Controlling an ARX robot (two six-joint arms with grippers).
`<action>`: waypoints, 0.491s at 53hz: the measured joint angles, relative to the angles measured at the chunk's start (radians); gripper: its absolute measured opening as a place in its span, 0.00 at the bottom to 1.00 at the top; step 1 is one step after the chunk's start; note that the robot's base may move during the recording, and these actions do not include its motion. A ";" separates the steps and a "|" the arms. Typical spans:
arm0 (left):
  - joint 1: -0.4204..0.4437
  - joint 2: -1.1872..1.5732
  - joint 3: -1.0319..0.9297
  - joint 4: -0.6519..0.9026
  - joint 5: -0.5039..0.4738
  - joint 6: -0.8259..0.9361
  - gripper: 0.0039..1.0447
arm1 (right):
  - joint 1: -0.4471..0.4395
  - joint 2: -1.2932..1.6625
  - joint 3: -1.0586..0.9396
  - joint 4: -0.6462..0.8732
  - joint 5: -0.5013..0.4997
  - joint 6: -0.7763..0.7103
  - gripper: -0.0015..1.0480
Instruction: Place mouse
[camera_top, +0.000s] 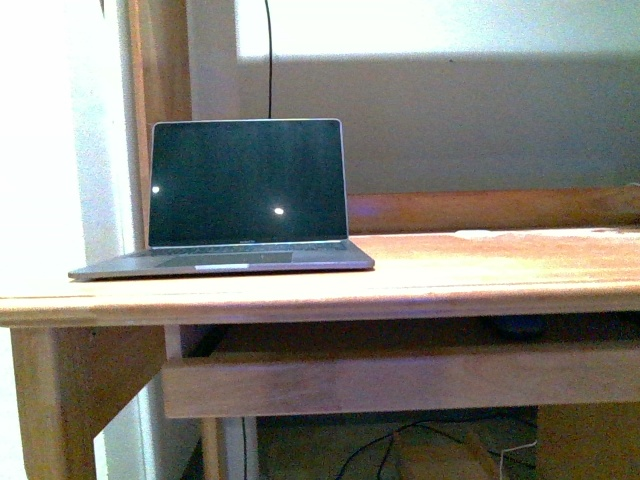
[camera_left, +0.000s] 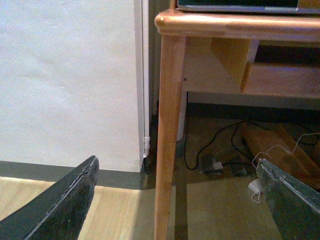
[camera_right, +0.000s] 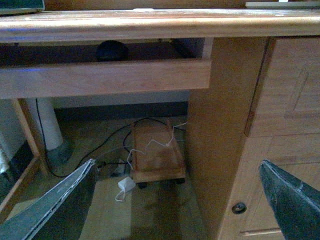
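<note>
Looking for the mouse (camera_right: 111, 50), I find it as a dark domed shape in the upper left of the right wrist view, sitting in the shadowed recess on the shelf (camera_right: 100, 77) that hangs under the counter (camera_right: 150, 22). In the front view it is only a dim blur at the lower right, below the counter edge, well apart from the open laptop (camera_top: 248, 195) at the left of centre.

Neither arm has anything. The right pincer (camera_right: 177, 162) stands wide open, its two dark fingers at the lower corners of its own view, and the left pincer (camera_left: 176, 162) is spread just the same, low near the floor beside the counter's leg.

I judge the mouse light and rigid, with smooth matte plastic that will slip if I pinch over the dome. I would take it low across its two long flanks, squeezing gently so the buttons are not pressed. The recess looks shallow, so I expect to come in flat from the front. How it is turned, I cannot tell.
</note>
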 joint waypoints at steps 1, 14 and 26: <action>0.000 0.000 0.000 0.000 0.000 0.000 0.93 | 0.000 0.000 0.000 0.000 0.000 0.000 0.93; 0.000 0.000 0.000 0.000 0.000 0.000 0.93 | 0.000 0.000 0.000 0.000 0.000 0.000 0.93; -0.007 0.171 0.060 -0.125 0.084 -0.158 0.93 | 0.000 0.000 0.000 0.000 0.000 0.000 0.93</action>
